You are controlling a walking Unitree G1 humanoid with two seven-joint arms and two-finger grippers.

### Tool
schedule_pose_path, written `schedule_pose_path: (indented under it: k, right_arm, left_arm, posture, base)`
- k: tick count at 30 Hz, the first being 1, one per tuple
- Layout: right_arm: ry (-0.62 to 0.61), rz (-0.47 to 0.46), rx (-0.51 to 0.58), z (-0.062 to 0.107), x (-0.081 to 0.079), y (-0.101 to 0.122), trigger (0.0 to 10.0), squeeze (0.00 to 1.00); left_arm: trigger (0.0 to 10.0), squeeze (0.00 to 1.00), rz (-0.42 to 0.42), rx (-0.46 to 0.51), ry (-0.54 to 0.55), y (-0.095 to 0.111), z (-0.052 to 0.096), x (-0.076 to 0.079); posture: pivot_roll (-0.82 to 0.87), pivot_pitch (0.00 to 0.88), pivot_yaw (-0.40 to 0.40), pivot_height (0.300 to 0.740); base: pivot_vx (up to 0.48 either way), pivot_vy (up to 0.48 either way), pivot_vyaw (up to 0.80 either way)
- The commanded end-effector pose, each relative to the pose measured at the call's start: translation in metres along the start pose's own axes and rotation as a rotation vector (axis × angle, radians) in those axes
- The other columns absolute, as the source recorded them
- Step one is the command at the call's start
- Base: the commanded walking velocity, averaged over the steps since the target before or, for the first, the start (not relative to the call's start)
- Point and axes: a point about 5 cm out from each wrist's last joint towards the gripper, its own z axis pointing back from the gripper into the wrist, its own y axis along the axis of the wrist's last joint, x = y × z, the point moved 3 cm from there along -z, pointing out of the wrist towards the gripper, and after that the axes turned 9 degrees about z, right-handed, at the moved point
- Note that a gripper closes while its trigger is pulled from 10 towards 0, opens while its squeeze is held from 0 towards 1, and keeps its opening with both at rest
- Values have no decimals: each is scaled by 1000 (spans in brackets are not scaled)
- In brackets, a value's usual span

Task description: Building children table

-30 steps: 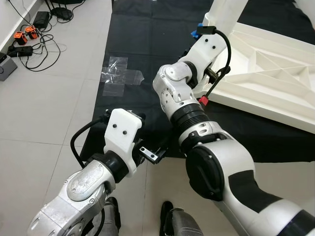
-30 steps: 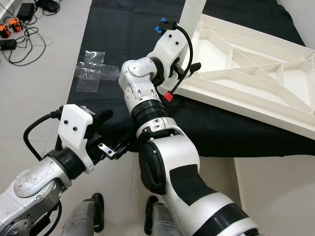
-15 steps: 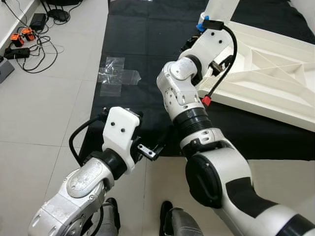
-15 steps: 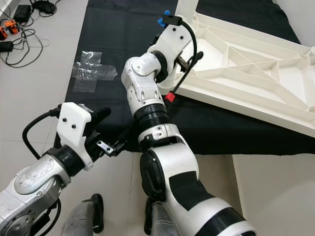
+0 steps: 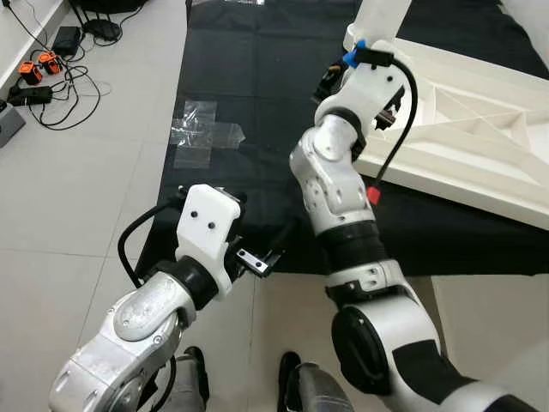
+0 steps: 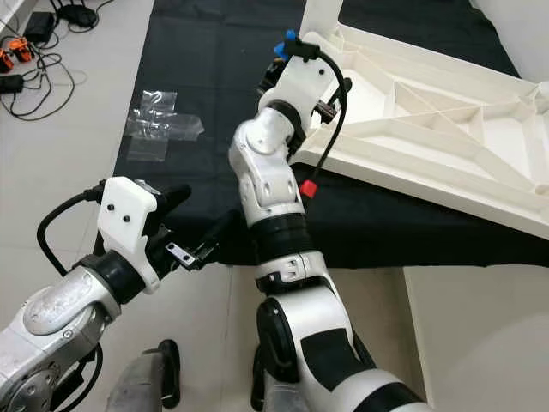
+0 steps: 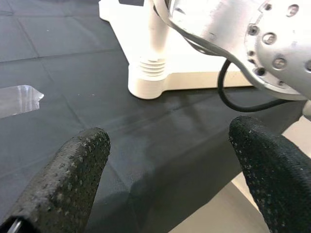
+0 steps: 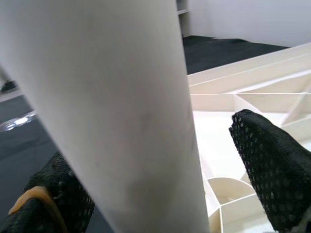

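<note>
While the right arm reaches forward over the black mat, I log the white tabletop lying upside down on that mat, ribbed underside up, towards the mat's far right part. A white table leg stands upright at the tabletop's near-left corner. In the left wrist view the leg's ridged base sits in the corner socket.

The right gripper is at that leg. In its wrist view the leg stands between the two black fingers, which are spread to either side of it. I cannot tell whether either pad touches the leg. A black cable with a red tag loops from the right wrist down beside the forearm.

The left gripper hovers low over the near edge of the mat, where the cloth meets the tiled floor. Its fingers are spread wide with nothing between them.

A piece of clear plastic film lies at the left edge of the mat, wholly on the cloth. Cables and small orange devices lie on the floor at the far left, well apart from the mat.
</note>
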Motion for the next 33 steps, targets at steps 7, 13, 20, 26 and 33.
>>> schedule_pose_path:
  k: [7,13,20,26,33]
  right_arm:
    - [94,22,12,6,4,2,10000,0]
    - [201,52,23,7,6,3,10000,0]
    - [281,82,11,5,16,-1,10000,0]
    - [345,90,5,8,18,-4,10000,0]
    - [428,102,1,15,23,-8,10000,0]
  left_arm:
    - [10000,0,-3,-12,-5,-5,1,0]
    - [10000,0,-6,-9,1,-5,0,-3]
    - [10000,0,-11,-6,2,-5,1,-5]
    - [10000,0,-10,-7,3,-6,0,-6]
    - [10000,0,-14,-9,2,-7,1,-6]
  posture:
    - [129,254,-83,740]
    - [128,251,-81,740]
    - [126,248,-80,740]
    - [122,244,-79,740]
    - [116,229,-74,740]
  base:
    - [0,0,0]
    - [0,0,0]
    - [0,0,0]
    - [0,0,0]
    - [0,0,0]
